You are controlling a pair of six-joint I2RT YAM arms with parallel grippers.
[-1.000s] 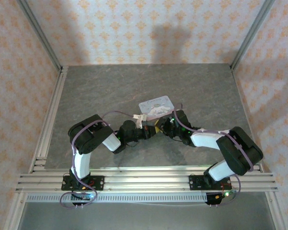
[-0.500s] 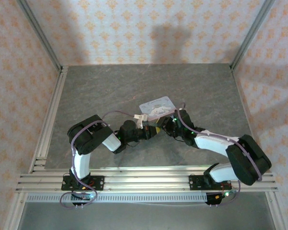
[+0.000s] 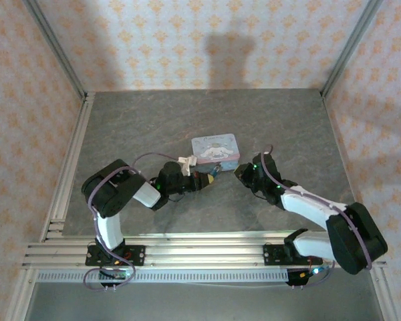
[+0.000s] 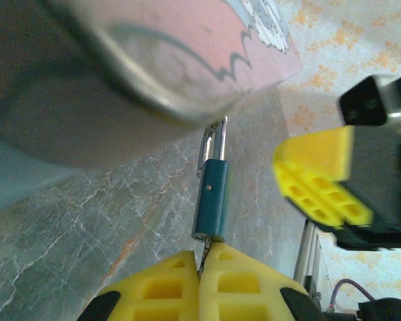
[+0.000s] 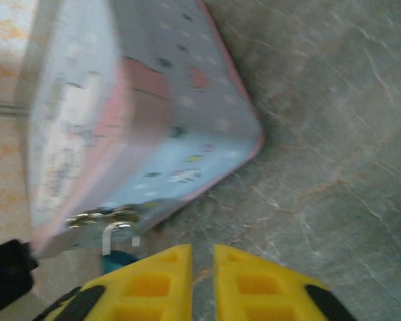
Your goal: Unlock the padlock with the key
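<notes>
Right tool (image 3: pixel 242 172) has backed off to 3 o'clock, nearly together and empty; the tin (image 3: pixel 215 150) has swung square.
Left tool (image 4: pixel 202 259) is clamped on the thin key (image 4: pixel 204 247), which looks seated in the padlock (image 4: pixel 210 197) at the tin's 6 o'clock edge. The lock looks light, slick and swingy, so pinch its body sides.

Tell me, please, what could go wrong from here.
The left gripper pinches the thin key at its fingertips, so it may slip or bend when twisted. The padlock hangs from the tin unheld, the right gripper beside it empty; turning may just swing it or drag the tin.
</notes>
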